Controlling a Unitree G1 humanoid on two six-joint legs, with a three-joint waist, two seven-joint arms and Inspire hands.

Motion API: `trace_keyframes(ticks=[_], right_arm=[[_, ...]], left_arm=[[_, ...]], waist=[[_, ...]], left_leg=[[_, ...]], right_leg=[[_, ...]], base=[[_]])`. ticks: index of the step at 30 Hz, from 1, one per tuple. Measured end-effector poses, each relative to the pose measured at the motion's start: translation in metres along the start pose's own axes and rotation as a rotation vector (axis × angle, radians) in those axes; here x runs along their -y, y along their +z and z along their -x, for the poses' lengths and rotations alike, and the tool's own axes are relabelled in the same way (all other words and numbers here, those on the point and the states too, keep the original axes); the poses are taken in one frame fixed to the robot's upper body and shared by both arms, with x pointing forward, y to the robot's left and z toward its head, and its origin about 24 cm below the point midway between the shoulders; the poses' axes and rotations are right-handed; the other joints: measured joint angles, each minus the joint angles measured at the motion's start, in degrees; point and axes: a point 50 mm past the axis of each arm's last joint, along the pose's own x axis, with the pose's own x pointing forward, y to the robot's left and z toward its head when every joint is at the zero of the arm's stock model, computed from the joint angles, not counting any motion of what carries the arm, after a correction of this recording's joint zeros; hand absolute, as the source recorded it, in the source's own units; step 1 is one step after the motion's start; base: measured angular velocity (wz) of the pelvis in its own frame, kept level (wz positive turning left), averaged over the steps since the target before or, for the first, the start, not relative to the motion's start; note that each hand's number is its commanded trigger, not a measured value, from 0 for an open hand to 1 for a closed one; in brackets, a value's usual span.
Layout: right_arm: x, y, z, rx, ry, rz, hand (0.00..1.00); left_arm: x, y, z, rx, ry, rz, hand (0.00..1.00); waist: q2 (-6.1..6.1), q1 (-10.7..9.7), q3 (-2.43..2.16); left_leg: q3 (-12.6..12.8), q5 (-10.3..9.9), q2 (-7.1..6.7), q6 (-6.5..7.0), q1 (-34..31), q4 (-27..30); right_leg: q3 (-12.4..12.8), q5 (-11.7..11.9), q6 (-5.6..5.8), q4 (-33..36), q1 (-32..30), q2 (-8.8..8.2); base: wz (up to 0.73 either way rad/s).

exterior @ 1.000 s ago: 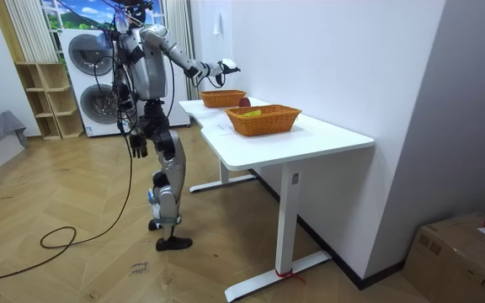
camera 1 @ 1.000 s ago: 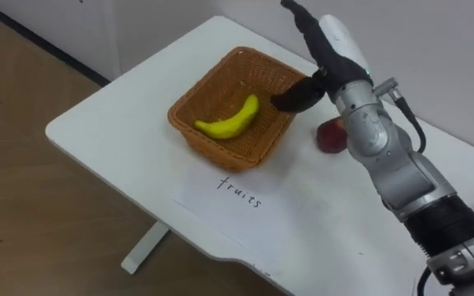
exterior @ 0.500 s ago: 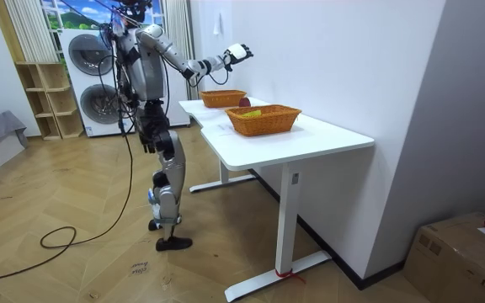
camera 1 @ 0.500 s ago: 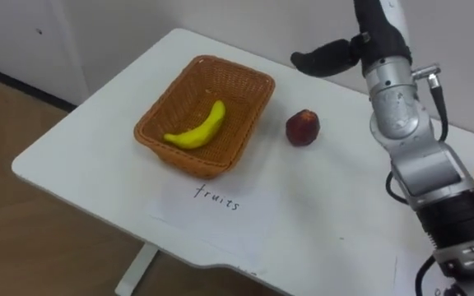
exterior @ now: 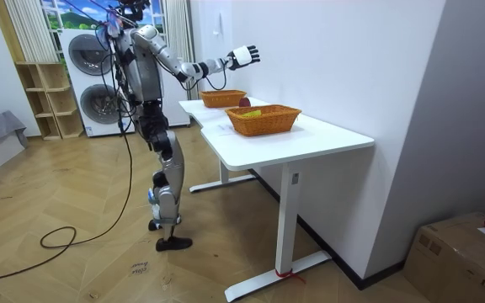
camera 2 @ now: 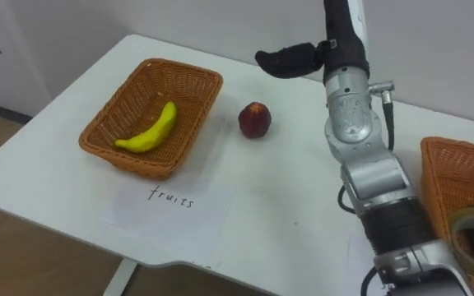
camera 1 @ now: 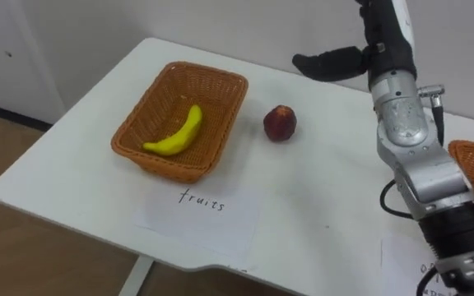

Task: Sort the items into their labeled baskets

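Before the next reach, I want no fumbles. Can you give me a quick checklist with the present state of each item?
1. Right hand empty, fingers spread: ok.
2. Banana inside the fruit basket: ok.
3. Red fruit sorted: not ok. It lies on the table beside the basket, apart from it.
4. Room in the basket beside the banana: ok.
5. Nothing lying between the raised hand and the red fruit: ok.
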Motion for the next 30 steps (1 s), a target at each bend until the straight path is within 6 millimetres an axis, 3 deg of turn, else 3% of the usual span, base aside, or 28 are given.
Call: trace_keyframes(ticks=[4, 13, 21, 30], right_arm=[[-0.001, -0.008, 0.005, -0.025, 0.004, 0.001, 0.00], [-0.008, -0.033, 0.024, -0.130, 0.008, -0.069, 0.00], [-0.008, -0.042, 0.028, -0.166, 0.011, -0.066, 0.00], [-0.011, -0.042, 0.028, -0.167, 0.012, -0.069, 0.00]], left_arm=[[0.004, 0.002, 0.001, 0.009, -0.011, -0.021, 0.00], [0.006, -0.002, 0.002, -0.003, -0.018, -0.032, 0.00], [0.012, -0.010, 0.004, -0.024, -0.034, -0.039, 0.00], [0.015, -0.007, 0.004, -0.024, -0.042, -0.038, 0.00]], waist=[[0.83, -0.5, 0.11], [1.36, -1.0, 0.02], [2.27, -1.2, -0.25], [2.22, -1.2, -0.31]], left_leg=[[0.3, 0.0, 0.05, 0.00, 0.1, -0.1], [0.5, 0.0, 0.09, 0.01, -0.1, -0.2], [0.4, 0.0, 0.10, 0.00, -1.3, -0.6], [0.3, 0.0, 0.09, 0.00, -3.5, 0.0]], right_leg=[[0.4, 0.0, -0.02, 0.0, -0.1, 0.39], [1.1, 0.0, -0.06, -0.1, -0.6, 0.51], [1.0, 0.0, -0.05, 0.0, -1.9, 0.52], [-0.2, 0.0, -0.05, 0.0, -3.8, 0.33]], base=[[-0.03], [-0.03], [0.01], [0.02]])
